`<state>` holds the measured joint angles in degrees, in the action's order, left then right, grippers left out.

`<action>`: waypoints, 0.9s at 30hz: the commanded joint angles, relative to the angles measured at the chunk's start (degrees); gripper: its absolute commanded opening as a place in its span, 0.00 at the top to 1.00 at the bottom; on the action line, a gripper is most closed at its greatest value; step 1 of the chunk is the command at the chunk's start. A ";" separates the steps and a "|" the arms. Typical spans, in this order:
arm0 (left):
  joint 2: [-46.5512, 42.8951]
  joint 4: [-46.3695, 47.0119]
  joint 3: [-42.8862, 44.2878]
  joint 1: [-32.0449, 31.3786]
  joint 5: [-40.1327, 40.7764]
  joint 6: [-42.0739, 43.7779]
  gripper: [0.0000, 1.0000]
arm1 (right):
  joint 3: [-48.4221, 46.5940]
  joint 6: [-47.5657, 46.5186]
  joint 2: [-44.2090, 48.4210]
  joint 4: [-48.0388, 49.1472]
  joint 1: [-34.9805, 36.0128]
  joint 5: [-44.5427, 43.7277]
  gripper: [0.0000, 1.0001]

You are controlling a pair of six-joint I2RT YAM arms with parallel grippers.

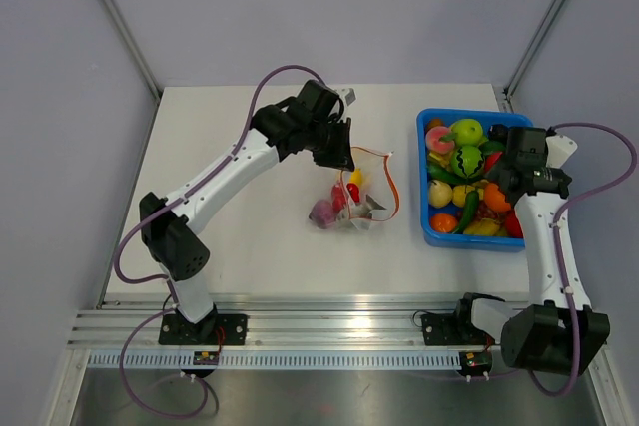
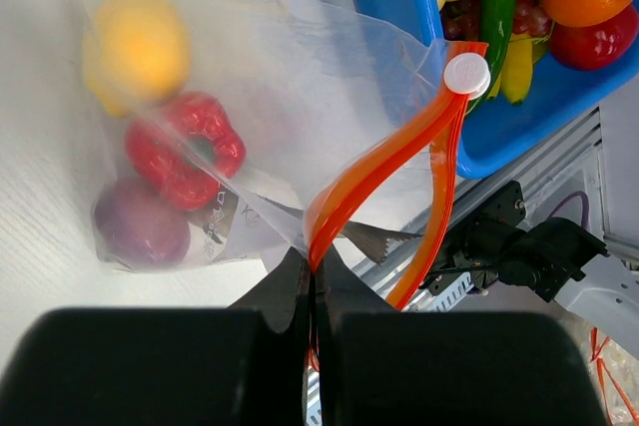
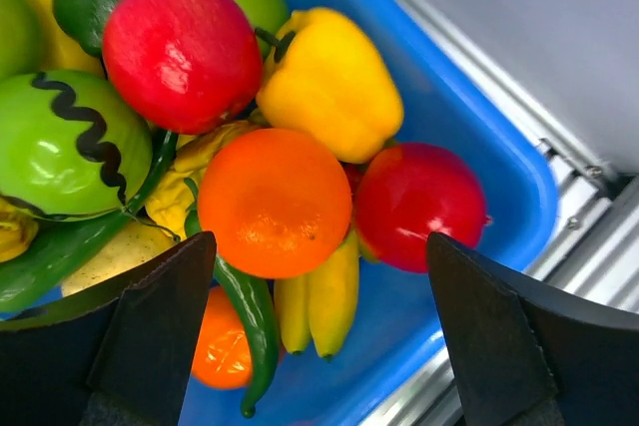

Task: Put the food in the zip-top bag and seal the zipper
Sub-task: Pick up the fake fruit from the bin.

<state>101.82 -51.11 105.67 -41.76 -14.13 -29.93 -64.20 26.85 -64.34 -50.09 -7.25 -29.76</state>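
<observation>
Between the wide-spread fingers of the right gripper [image 3: 319,316], just below the wrist, the food [image 3: 329,77] sits heaped in the blue bin [image 3: 479,137]. It looks light, hard, glossy and round, so likely slippery (best to pinch the orange [image 3: 275,202] across its widest part). Off to that gripper's left, the left gripper [image 2: 315,296] is clamped on the zipper [image 2: 379,162] of the floppy zip-top bag [image 2: 290,67], which holds a few pieces.
</observation>
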 commanded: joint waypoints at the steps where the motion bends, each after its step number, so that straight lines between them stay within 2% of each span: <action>1: -0.04 2.42 2.79 -0.60 -0.81 1.02 1.00 | 1.97 -1.71 -1.05 5.95 -2.24 8.91 0.06; 8: 0.40 2.60 2.79 -0.87 -1.16 1.02 1.00 | 4.96 -1.54 -3.51 10.09 -5.23 12.00 0.07; 15: 1.19 2.42 3.93 -1.05 -1.34 1.10 1.00 | 5.76 -1.36 -5.19 12.12 -7.17 16.39 0.18; 16: 1.27 2.33 4.02 -1.05 -1.34 1.10 1.00 | 5.93 -1.10 -5.19 12.03 -7.17 17.01 0.21; 20: 1.45 2.25 4.37 -1.05 -1.16 1.02 1.00 | 6.02 -0.92 -2.39 11.42 -7.17 17.45 0.47; 23: 1.89 2.25 4.72 -1.05 -1.34 0.84 1.00 | 4.97 -0.66 0.16 9.57 -7.17 18.59 0.59; 27: 2.85 1.55 6.13 -1.05 -1.08 1.37 1.00 | 4.00 -0.13 4.21 7.99 -7.17 23.15 0.66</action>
<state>104.03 -51.27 108.07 -42.52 -14.26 -29.76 -58.43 25.98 -64.01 -41.19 -14.22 -10.79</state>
